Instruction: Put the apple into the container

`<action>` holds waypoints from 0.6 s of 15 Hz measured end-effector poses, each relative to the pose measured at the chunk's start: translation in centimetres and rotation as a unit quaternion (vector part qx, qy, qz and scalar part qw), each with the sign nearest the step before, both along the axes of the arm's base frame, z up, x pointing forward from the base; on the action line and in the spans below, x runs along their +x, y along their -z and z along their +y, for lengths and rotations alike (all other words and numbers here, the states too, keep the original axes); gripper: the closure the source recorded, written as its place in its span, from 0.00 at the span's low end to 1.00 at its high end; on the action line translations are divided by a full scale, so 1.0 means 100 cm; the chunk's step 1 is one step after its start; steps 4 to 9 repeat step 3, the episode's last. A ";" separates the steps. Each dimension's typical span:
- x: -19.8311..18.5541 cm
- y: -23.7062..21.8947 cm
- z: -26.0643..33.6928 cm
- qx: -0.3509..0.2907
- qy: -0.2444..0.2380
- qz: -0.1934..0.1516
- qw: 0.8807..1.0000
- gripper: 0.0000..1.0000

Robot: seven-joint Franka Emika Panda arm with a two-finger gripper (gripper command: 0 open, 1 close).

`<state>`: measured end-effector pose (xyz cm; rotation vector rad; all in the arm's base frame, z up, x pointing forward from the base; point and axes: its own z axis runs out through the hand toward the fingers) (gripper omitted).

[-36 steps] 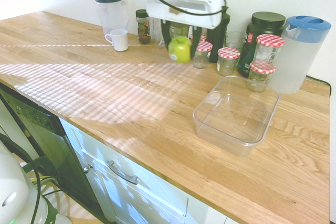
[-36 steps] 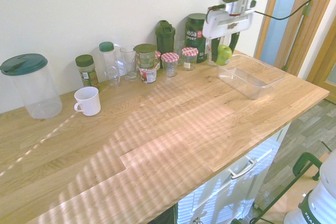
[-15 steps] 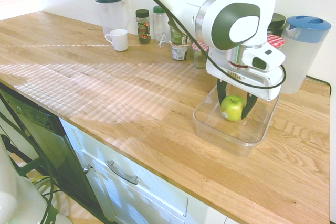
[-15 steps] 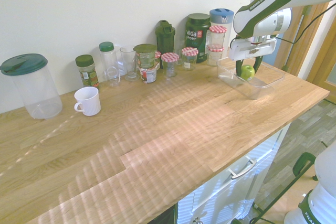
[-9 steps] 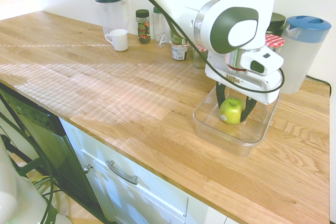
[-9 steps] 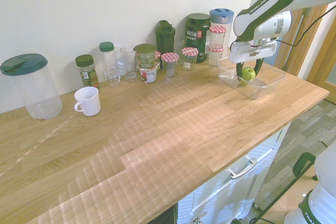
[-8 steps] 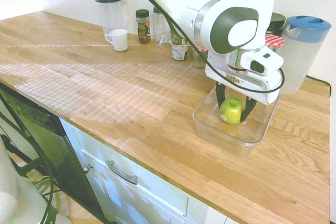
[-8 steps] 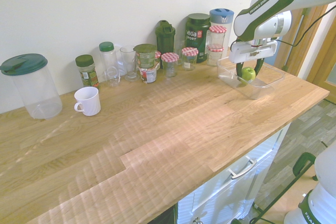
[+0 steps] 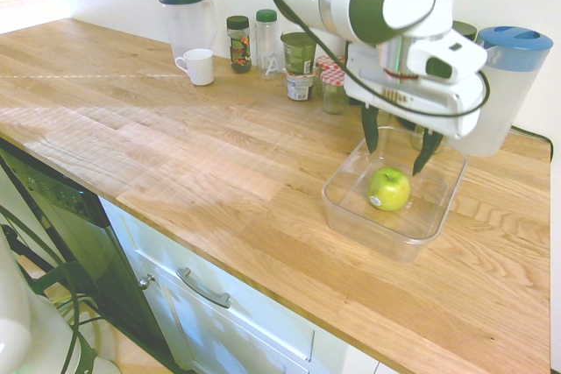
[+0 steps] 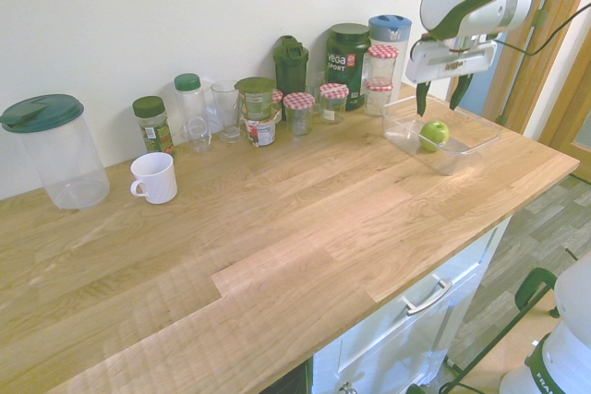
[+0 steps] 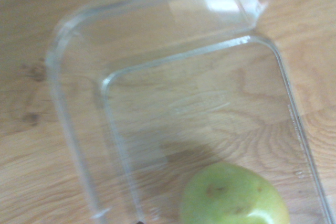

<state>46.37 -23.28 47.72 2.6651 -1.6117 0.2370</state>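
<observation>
The yellow-green apple (image 9: 389, 188) (image 10: 435, 131) (image 11: 233, 196) rests on the floor of the clear shallow container (image 9: 351, 208) (image 10: 397, 136) (image 11: 73, 129) at the right end of the wooden counter. A small sticker shows low on the apple's side. My gripper (image 9: 399, 144) (image 10: 440, 94) hangs open just above the apple, its two dark fingers spread wide and clear of the fruit. Nothing is between them.
Behind the container stand jars with red-checked lids (image 9: 334, 88), a dark tub (image 10: 344, 53) and a blue-lidded pitcher (image 9: 504, 85). Further along the wall are bottles, glasses, a white mug (image 9: 196, 66) and a green-lidded pitcher (image 9: 184, 19). The counter edge (image 9: 263, 278) runs along the front.
The gripper has opened, let go of the apple and risen above it. The apple now lies free in the container.
</observation>
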 end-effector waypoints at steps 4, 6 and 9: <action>-0.001 -0.047 0.107 0.000 -0.085 -0.001 0.996 0.00; -0.001 -0.047 0.107 0.000 -0.085 -0.001 0.996 0.00; -0.001 -0.047 0.107 0.000 -0.085 -0.001 0.996 0.00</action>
